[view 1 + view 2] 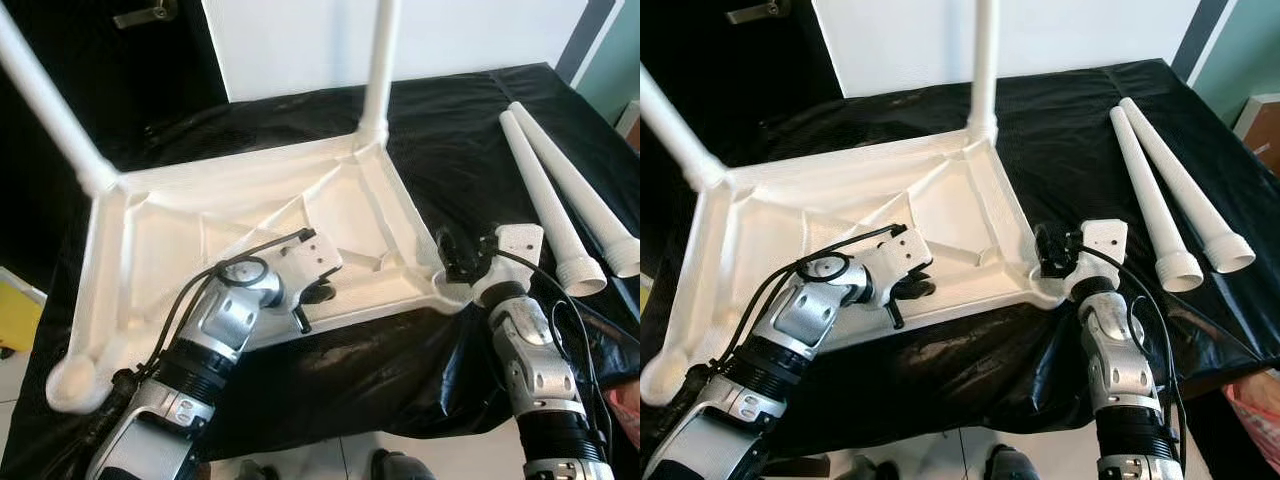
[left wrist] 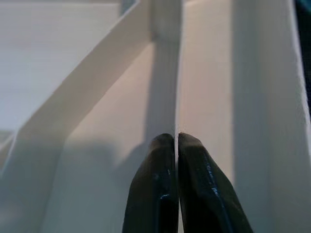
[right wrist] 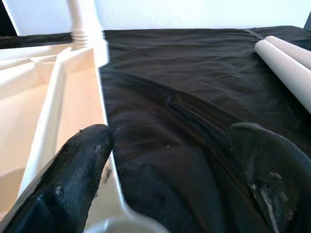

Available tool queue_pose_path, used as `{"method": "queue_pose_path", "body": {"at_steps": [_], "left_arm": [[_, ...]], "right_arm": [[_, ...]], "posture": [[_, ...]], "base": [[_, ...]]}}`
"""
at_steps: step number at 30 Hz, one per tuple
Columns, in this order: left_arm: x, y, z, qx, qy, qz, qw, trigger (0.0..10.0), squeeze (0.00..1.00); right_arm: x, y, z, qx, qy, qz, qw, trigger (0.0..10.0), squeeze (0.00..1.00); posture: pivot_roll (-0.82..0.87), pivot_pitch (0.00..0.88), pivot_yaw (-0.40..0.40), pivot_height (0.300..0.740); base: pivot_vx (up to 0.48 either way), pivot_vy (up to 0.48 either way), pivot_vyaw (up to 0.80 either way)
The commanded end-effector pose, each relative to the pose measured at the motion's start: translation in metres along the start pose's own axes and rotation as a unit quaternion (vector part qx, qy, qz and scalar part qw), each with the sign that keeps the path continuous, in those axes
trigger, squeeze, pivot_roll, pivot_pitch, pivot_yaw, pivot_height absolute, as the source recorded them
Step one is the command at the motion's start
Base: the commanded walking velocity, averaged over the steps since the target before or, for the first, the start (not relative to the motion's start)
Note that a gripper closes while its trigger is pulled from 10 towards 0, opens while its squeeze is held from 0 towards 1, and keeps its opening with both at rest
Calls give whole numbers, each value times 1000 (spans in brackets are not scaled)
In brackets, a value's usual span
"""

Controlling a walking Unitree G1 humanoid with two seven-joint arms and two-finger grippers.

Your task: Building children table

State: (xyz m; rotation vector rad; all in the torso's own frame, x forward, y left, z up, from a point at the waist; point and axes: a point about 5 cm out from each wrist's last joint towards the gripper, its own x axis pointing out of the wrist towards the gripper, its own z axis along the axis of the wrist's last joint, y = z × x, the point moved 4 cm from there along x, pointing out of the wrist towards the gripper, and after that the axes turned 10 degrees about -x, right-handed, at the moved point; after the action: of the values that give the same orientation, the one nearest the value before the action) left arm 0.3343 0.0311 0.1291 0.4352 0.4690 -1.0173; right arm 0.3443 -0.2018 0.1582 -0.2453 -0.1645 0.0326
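- Black cloth (image 1: 440, 130) covers the work surface in the left eye view; on it lies the white children's table (image 1: 250, 215), upside down, with two legs already standing up at its far corners.
- Two loose legs (image 1: 560, 195) lie side by side on the cloth to the right, well apart from the table frame.
- Left gripper (image 1: 310, 300) rests on the near edge of the upturned table; right gripper (image 1: 450, 262) sits at the table's near right corner.
- Right eye view gives the same layout: the right gripper's wrist rises from the near edge, and the loose legs point their wide ends toward the near right.
- Left wrist view: its jaws are pressed together, tips against a thin white rib (image 2: 176, 97) inside the frame.
- Right wrist view: its jaws stand wide apart, one finger (image 3: 73, 179) touching the table's rim, the other over the cloth.
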Motion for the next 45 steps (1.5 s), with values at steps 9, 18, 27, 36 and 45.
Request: {"method": "queue_pose_path", "body": {"at_steps": [9,18,27,36,45], "left_arm": [[5,-20,18,23,-59,-26,998,10000,1000],[-21,-15,59,14,-187,-34,982,10000,0],[-37,-25,86,-10,-283,-35,959,10000,0],[-37,-40,90,-32,-306,-47,950,10000,0],[-38,-53,95,-36,-316,-61,946,10000,0]], "right_arm": [[0,-3,-3,-3,4,-10,1000,10000,0],[-1,-32,-3,-12,10,-98,995,10000,0],[-8,-75,-11,-26,46,-230,972,10000,0],[-12,-94,-15,-30,64,-266,961,10000,0],[-11,-119,-11,-51,102,-300,947,10000,0]], "posture": [[-97,109,65,740],[-95,122,69,740],[-90,126,59,740],[-94,147,47,740],[-97,159,38,740]], "base": [[0,0,0],[0,0,0],[0,0,0],[0,0,0],[0,0,0]]}}
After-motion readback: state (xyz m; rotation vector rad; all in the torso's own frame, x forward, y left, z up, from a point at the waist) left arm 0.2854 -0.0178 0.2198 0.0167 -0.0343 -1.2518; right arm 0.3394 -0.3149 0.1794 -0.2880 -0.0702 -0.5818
